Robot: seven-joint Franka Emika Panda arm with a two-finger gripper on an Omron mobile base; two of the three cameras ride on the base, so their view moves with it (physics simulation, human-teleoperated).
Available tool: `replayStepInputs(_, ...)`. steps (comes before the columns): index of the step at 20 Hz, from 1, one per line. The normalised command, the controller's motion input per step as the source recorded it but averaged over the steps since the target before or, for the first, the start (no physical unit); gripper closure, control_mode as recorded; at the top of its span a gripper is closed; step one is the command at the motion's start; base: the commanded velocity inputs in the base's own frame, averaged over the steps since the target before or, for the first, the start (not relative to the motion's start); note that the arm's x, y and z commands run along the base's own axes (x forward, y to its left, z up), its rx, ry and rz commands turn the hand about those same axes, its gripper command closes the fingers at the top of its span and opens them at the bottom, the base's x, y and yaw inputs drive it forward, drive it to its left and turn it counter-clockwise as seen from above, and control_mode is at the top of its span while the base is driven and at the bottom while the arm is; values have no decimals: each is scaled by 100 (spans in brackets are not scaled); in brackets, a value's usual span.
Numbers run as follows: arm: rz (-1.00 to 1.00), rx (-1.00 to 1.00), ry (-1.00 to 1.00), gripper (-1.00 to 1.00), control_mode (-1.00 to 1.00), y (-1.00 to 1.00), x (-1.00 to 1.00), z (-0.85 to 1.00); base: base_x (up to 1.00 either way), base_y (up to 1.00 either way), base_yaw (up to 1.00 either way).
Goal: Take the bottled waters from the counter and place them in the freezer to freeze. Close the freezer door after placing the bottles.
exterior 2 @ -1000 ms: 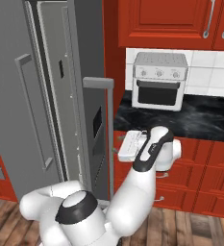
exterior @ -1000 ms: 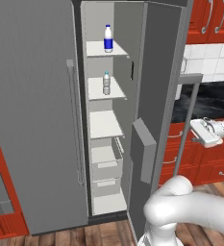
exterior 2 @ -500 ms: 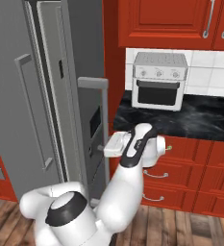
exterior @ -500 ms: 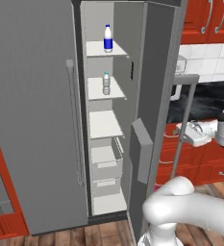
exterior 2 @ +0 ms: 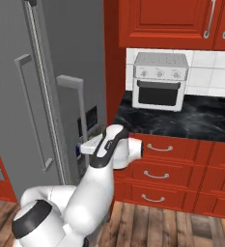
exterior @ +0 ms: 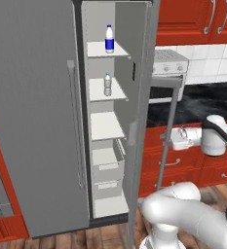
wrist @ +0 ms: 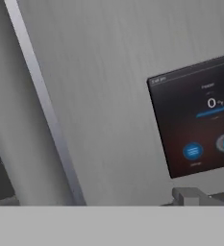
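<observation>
We see the tall matte grey freezer (exterior: 42,121) with its compartment standing open, its white shelves showing as a narrow column between the wide grey panel at nine o'clock and the thin edge of a grey door (exterior: 140,112) at three o'clock in the left base view. That door carries a long vertical grey bar handle (exterior: 166,136) and, in the hand view, a dark dispenser panel (wrist: 195,125) with blue icons. Our claw (exterior: 172,141) hangs just beside the bar handle, on its three o'clock side, with jaws spread wide and the bar between them; we cannot tell whether it touches the bar. Room is tight there: the door edge and the red wooden drawers (exterior 2: 176,169) under the black marble surface (exterior 2: 181,118) close in on either side, while the wooden floor (exterior 2: 172,226) at six o'clock lies open. We count two bottles, both upright inside the freezer: the white bottle with blue label and blue cap (exterior: 109,40) on the top shelf, and the clear bottle with pale label (exterior: 107,84) on the shelf below. Both stand well apart from the claw, toward its ten and eleven o'clock in the left base view, beyond the door edge. One white toaster oven (exterior 2: 161,81) sits on the surface at twelve o'clock in the right base view.
</observation>
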Motion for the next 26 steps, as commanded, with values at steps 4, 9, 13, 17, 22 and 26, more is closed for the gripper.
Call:
replayStepInputs(4, -51, -1, 0, -100, -100, 100, 0, -7, 0, 0, 0)
replayStepInputs(9, -38, -14, 4, -100, -100, 100, 26, -5, 0, 0, 0)
replayStepInputs(13, -34, -24, 15, -100, -100, 100, 42, 0, 0, 0, 0)
replayStepInputs(17, -34, -21, 20, -100, -100, 88, 48, 0, 0, 0, 0)
replayStepInputs(22, -22, -9, 11, -100, -100, 48, 39, 0, 0, 0, 0)
replayStepInputs(26, -7, 0, 7, -100, -100, 6, 32, 0, 0, 0, 0)
